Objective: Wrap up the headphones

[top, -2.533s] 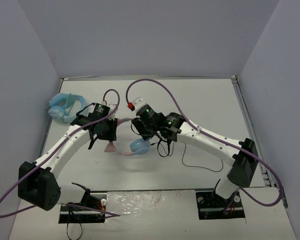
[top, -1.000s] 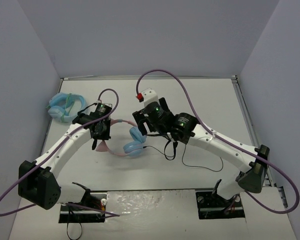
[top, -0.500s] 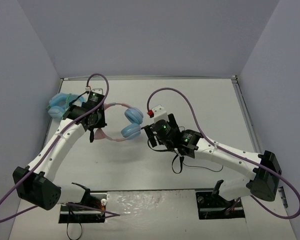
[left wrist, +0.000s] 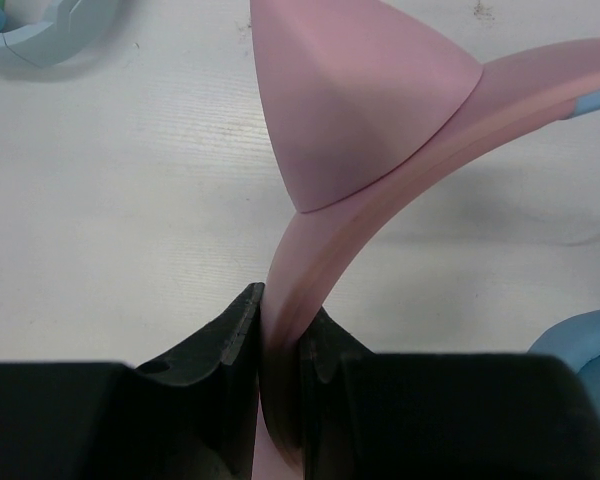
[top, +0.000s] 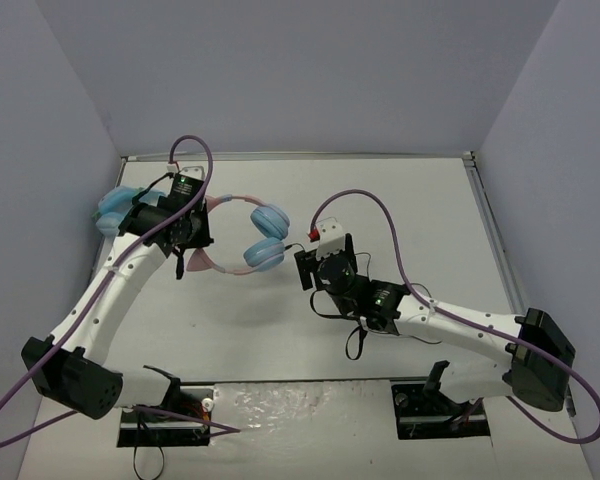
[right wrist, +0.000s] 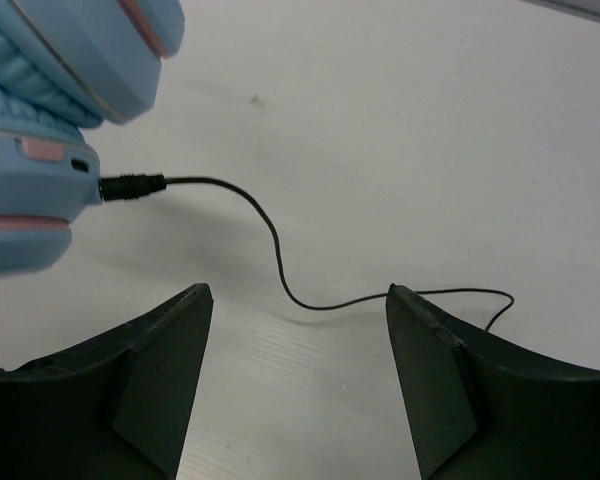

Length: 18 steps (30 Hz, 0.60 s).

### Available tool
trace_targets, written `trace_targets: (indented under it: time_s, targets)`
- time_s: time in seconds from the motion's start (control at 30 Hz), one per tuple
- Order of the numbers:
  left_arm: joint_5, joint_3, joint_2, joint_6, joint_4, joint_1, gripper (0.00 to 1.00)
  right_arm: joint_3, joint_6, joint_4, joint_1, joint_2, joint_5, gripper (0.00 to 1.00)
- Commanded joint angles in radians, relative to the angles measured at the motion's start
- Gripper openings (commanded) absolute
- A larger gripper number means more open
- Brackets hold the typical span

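The headphones [top: 265, 235] have a pink cat-eared headband [left wrist: 370, 150] and two light blue ear cups [right wrist: 40, 190]. My left gripper [top: 192, 245] is shut on the headband beside a cat ear and holds the headphones up; its fingers [left wrist: 235, 325] pinch the band in the left wrist view. The thin black cable [right wrist: 278, 262] is plugged into the lower ear cup and trails across the table between the fingers of my right gripper [right wrist: 300, 300]. That gripper is open and empty, just right of the ear cups [top: 304, 268]. A loop of the cable [top: 352, 345] lies under the right arm.
An all-light-blue looped item [top: 117, 212] lies at the back left against the wall, behind the left arm; it also shows in the left wrist view [left wrist: 50, 35]. White walls close in the table [top: 420, 200] on three sides.
My left gripper has carried the headphones up and toward the back left. My right gripper has drawn back from the ear cups.
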Motion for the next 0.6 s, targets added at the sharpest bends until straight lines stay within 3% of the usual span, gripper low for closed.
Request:
trace_targets:
  time_s: [0.0, 0.57]
  targets:
    - [0.039, 0.105, -0.021, -0.024, 0.02, 0.01, 0.0, 0.009, -0.008, 0.208, 0.006, 0.04, 0.097, 0.67]
    - [0.077, 0.218, -0.055, -0.027, -0.054, 0.009, 0.0, 0.014, -0.036, 0.292, -0.024, 0.101, 0.128, 0.58]
